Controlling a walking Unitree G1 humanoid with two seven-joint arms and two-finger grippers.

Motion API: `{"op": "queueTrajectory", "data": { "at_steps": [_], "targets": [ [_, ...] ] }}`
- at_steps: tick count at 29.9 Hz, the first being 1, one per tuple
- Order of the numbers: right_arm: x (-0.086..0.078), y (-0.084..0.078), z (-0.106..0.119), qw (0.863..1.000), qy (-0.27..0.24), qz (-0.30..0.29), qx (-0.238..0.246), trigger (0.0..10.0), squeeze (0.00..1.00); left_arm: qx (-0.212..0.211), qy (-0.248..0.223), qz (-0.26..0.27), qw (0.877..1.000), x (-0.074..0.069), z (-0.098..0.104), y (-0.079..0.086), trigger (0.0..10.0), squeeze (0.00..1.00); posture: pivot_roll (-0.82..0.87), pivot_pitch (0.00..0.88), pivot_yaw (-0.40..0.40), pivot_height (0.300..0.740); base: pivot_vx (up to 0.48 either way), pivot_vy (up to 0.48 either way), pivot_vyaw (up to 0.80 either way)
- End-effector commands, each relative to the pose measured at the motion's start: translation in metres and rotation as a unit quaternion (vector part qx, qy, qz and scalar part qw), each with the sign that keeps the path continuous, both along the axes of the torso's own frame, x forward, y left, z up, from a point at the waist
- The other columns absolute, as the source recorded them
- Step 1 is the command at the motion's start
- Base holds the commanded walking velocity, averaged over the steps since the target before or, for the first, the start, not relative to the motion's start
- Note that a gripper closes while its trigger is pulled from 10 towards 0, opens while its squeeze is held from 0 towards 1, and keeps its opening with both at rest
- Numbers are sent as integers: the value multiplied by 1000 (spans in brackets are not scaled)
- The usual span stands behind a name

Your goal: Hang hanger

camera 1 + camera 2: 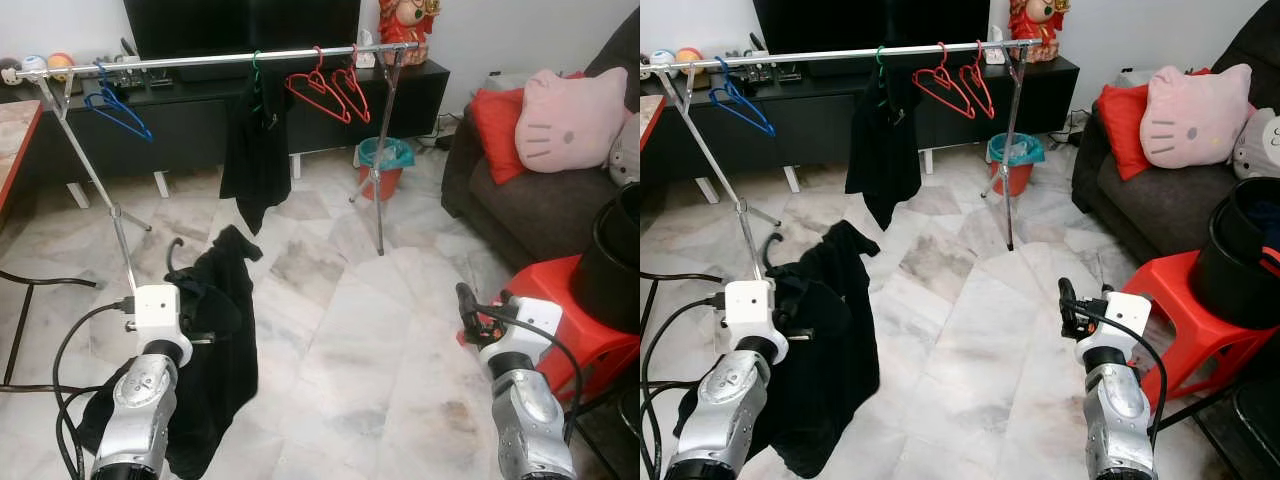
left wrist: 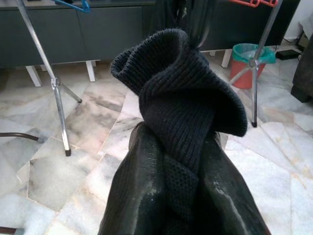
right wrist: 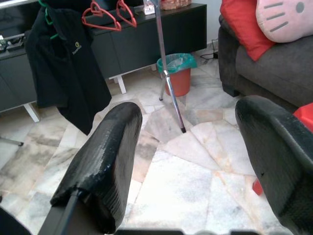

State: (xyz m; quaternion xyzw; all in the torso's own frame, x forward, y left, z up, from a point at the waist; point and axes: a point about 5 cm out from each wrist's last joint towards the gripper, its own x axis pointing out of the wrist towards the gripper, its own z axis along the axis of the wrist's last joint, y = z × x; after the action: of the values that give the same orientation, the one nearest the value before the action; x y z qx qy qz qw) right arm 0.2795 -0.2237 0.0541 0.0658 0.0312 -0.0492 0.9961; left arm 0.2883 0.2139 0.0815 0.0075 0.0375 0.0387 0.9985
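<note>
left gripper (image 2: 181,196) clamps black garment (image 1: 215,340) | right gripper (image 3: 195,161) open, empty

Silver jointed left arm (image 1: 140,400) with white wrist block, black looping cables, right gripper (image 3: 195,161) with matte black padded fingers

Black knit garment (image 2: 181,112) pinched between left gripper (image 2: 181,196) jaws.

Note that the black garment (image 1: 215,340) covers your left hand (image 2: 171,196) fingers; the hanger hook (image 1: 172,252) is partly buried in it.
</note>
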Motion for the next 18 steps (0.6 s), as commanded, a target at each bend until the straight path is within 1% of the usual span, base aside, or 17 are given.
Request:
{"op": "queueTrajectory", "data": {
  "at_steps": [1, 3, 4, 5, 9, 11, 14, 18],
  "targets": [
    [0, 0, -2, 1000, 1, -3, 1, 10000, 0, -4, -23, 4, 1000, 5, 8, -1, 10000, 0, 44, 0, -35, 740, 304, 0, 0],
    [1, 1, -1, 1000, 2, -2, 2, 10000, 0, -6, -25, 3, 1000, 6, 9, -2, 10000, 0, 40, 0, -32, 740, 341, 0, 0],
    [1, 3, -2, 1000, 1, 8, 4, 10000, 0, -3, -22, -2, 1000, 8, 8, -3, 10000, 0, 39, 0, -30, 740, 364, 0, 0],
    [1, 5, -1, 1000, -1, 17, 1, 10000, 0, -4, -23, -6, 1000, 9, 8, -5, 10000, 0, 38, 0, -30, 740, 371, 0, 794],
    [1, 6, -3, 1000, 0, 18, -2, 10000, 0, -7, -27, -4, 1000, 10, 8, -7, 10000, 0, 36, 0, -31, 740, 382, 0, 794],
    [1, 5, -4, 1000, 2, 17, -1, 10000, 0, -9, -28, -4, 1000, 10, 8, -8, 10000, 0, 37, 0, -32, 740, 398, 0, 438],
    [1, 5, -6, 1000, 7, 13, 4, 10000, 0, -11, -24, -5, 1000, 10, 6, -10, 10000, 0, 36, 0, -31, 740, 412, 0, 0],
    [2, 4, -7, 1000, 7, 12, 4, 10000, 0, -7, -13, 5, 1000, 4, -2, -3, 10000, 0, 33, 0, -31, 740, 423, 0, 0]
  ]
}}
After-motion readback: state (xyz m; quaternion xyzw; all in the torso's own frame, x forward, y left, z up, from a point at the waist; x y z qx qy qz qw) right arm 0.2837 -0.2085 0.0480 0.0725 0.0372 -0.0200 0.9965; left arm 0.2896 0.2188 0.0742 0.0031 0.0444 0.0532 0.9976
